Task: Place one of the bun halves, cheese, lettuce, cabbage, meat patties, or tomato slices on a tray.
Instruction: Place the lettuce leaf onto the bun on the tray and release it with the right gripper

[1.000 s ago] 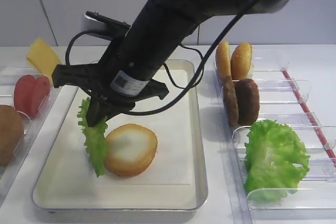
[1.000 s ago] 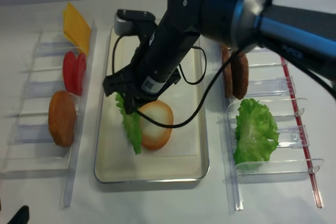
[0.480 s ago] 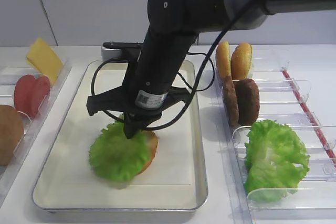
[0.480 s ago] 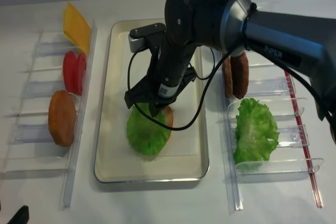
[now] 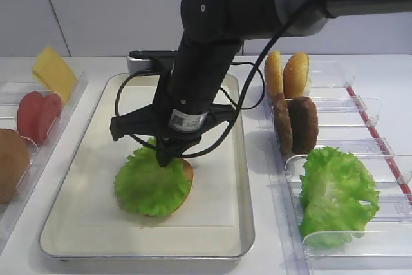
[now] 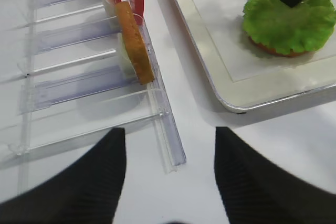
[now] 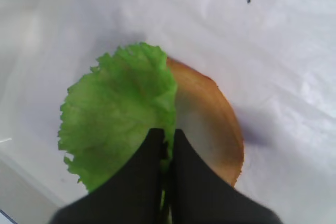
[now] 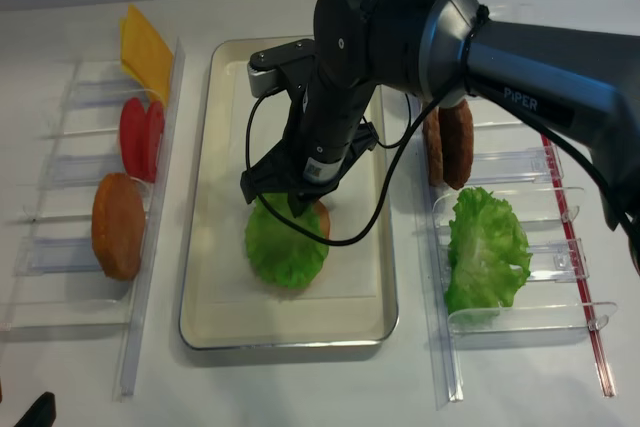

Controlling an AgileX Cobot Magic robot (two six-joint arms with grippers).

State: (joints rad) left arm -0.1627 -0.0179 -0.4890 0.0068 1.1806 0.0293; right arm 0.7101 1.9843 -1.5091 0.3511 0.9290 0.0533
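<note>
From the front high view, the right gripper (image 5: 165,159) points straight down over the tray (image 5: 239,178), its jaws pressed together on the near-top edge of the lettuce (image 5: 149,187). The leaf lies flat over a bun half (image 5: 187,173), which shows only as a brown crescent at the leaf's right side. To the right, plastic racks hold two more bun halves (image 5: 288,75), the meat patties (image 5: 296,125) and a bunched heap of green leaves (image 5: 336,192); to the left stand the cheese (image 5: 53,72) and tomato slices (image 5: 37,115). The right wrist view shows the two dark fingers (image 7: 140,174) closed with a thin fold of the leaf's edge pinched between them, the leaf spreading to the left and the bun's pale face exposed to the right. The left wrist view shows the left gripper (image 6: 168,182) well above bare table beside a rack, its fingers spread wide and holding nothing. The overhead view confirms the leaf lies directly beneath the closed right tool, in the lower middle of the tray.
</note>
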